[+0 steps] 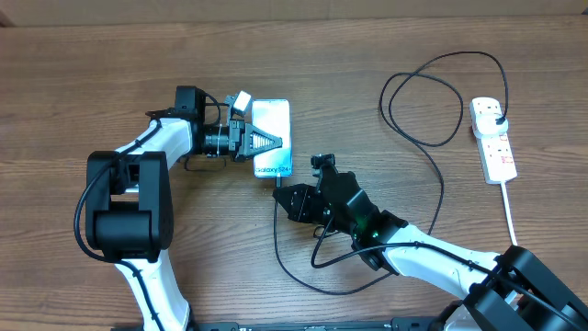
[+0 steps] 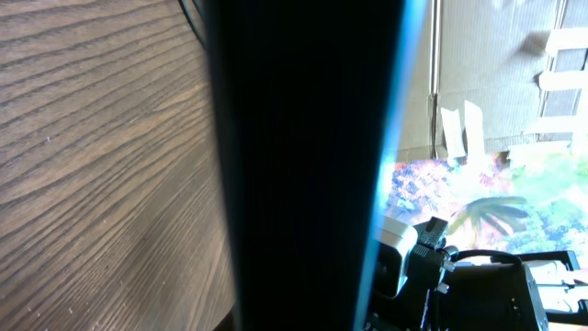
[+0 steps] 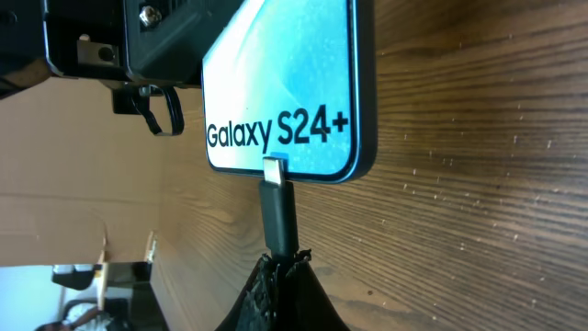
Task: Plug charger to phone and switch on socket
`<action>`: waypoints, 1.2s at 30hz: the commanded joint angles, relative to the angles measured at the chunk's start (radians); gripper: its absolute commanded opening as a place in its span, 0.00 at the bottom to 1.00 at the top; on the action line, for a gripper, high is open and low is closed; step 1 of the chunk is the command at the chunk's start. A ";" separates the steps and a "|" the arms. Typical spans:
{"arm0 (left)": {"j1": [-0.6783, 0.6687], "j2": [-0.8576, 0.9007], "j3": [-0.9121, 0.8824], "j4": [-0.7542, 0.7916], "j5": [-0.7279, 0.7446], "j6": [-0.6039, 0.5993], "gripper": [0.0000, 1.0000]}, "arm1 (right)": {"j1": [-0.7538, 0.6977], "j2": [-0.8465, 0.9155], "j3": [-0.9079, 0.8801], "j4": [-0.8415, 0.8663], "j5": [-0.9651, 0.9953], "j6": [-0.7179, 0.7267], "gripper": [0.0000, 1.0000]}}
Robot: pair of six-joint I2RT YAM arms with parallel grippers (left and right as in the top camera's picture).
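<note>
As only right wrist shows, charger [image 3: 278, 207] tip meets phone [image 3: 285, 83] | right pincer [image 3: 280, 265] clamps charger | left pincer [image 1: 274, 142] clamps phone

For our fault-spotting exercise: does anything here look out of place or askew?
The charger's tip, pinched by the right claw, overlaps the phone's bottom rim with bare metal showing; it looks unseated, not in the port.

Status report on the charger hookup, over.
Left gripper shut on phone. Right gripper shut on charger, tip at phone's bottom edge, seating unclear. No gripper at socket; nothing in the way.
</note>
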 commanded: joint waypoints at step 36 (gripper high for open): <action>-0.007 -0.039 0.001 0.000 0.053 -0.084 0.04 | 0.000 -0.003 -0.005 0.024 -0.089 -0.029 0.04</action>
